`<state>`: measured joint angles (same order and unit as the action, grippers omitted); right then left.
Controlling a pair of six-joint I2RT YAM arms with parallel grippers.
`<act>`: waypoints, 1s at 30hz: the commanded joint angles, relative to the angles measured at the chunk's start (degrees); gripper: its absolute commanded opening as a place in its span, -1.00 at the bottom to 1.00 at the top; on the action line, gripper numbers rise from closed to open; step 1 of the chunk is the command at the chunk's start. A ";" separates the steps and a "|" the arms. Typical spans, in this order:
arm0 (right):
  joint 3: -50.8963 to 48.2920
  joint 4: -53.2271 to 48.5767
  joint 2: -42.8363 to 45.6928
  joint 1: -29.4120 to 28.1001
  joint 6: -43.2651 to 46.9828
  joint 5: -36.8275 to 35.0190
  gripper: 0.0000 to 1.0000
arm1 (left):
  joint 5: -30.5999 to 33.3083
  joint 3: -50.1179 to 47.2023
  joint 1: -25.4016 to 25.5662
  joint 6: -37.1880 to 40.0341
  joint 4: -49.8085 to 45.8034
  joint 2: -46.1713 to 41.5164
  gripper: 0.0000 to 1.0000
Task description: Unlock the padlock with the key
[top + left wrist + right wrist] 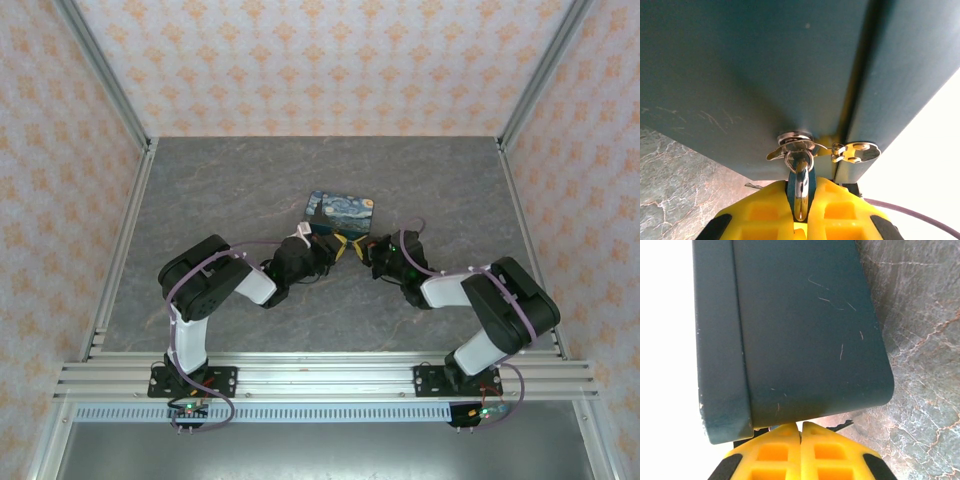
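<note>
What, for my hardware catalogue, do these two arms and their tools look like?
Both the left arm and right arm have bulky black joint housings, white links and lilac cables looped alongside. The left tool and right tool each have two blocky yellow fingers with rectangular recesses and black patches.

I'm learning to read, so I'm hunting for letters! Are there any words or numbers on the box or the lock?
No words or numbers can be read.
On the box: only a swirly painting, no text.
On the padlock: no lettering shows.
</note>
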<state>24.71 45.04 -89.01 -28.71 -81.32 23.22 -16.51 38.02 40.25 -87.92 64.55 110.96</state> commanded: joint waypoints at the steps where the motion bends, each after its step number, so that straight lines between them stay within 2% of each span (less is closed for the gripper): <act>1: 1.93 3.17 -0.61 -0.39 1.24 2.99 -1.00 | -9.76 0.31 3.26 2.45 8.16 -3.46 -1.00; 12: 2.71 9.86 -2.04 -0.39 -3.31 5.88 -1.00 | -10.51 1.24 3.43 2.78 9.25 -3.65 -1.00; 21: 4.04 4.92 -2.12 1.38 3.73 8.01 -1.00 | -10.84 1.44 3.52 2.97 9.02 -4.59 -1.00; 30: 3.79 7.77 -2.15 -0.46 -1.33 8.59 -1.00 | -10.78 2.12 3.61 3.01 8.66 -4.69 -1.00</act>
<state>25.67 47.70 -90.54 -26.59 -80.99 27.90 -15.92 37.67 40.25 -86.89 65.87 110.26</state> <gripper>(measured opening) 0.043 0.084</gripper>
